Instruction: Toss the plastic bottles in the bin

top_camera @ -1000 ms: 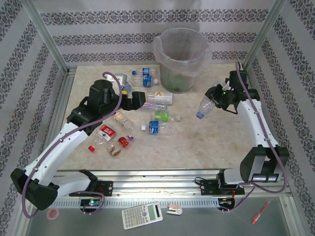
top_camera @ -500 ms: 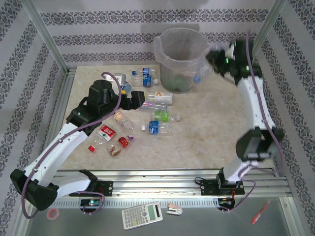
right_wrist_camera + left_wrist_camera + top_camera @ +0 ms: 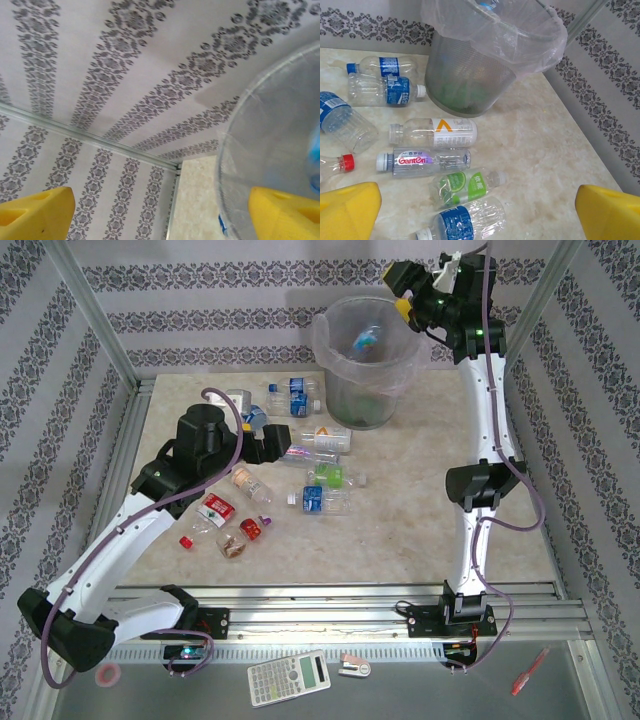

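Back and side walls [image 3: 200, 315]: white wallpaper with grey damask stripes. Beige marbled worktop [image 3: 400, 520], evenly lit, shadows soft. Aluminium frame posts [image 3: 100, 328] at the back corners, slotted rail [image 3: 330, 625] along the near edge, grey metal ledge [image 3: 420, 695] below it.

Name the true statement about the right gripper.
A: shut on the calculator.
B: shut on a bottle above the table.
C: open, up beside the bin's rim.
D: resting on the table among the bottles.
C: the right gripper is raised beside the rim of the bin, and its wrist view shows its yellow fingers wide apart with nothing between them.
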